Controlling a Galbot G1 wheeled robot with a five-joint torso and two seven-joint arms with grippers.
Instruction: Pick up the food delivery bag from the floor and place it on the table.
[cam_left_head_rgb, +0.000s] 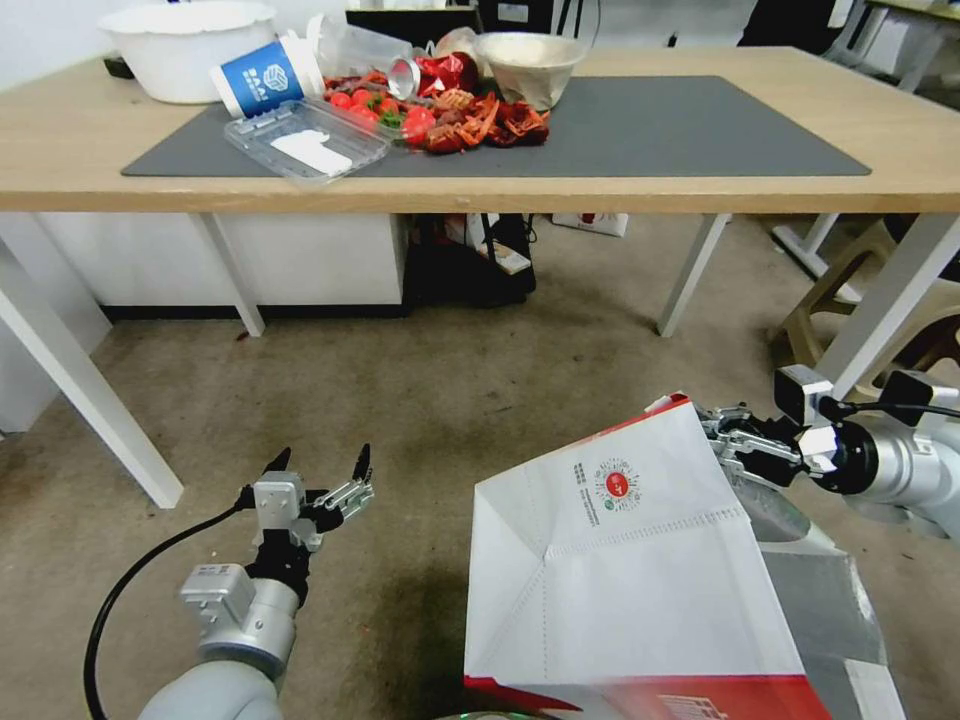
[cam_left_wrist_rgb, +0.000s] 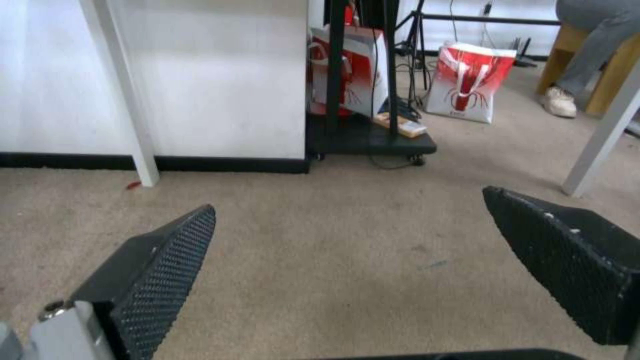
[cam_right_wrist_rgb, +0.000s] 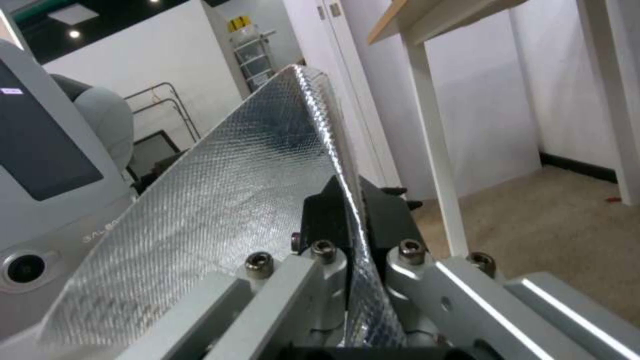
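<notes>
In the lower left of the head view the left gripper (cam_left_head_rgb: 318, 478) hangs over the floor (cam_left_head_rgb: 420, 400). Its fingers are spread wide and it holds nothing; in the left wrist view the two black pads (cam_left_wrist_rgb: 163, 280) stand far apart with bare carpet between them.

In the lower middle and right of the head view is the food delivery bag (cam_left_head_rgb: 620, 570), tilted, with its round red logo facing up. It is near the robot and well below the table (cam_left_head_rgb: 60, 150), which runs across the upper part of the frame.

At the right edge, the right gripper (cam_left_head_rgb: 735, 440) is at the bag's upper corner. In the right wrist view its fingers (cam_right_wrist_rgb: 320, 220) are closed on the thin rim, foil lining on one side.

The bag looks light and boxy, but the paper wall is thin and may bend or tear. I judge the pinched rim a slippery hold; the second gripper on the opposite rim would keep the bag steadier.
</notes>
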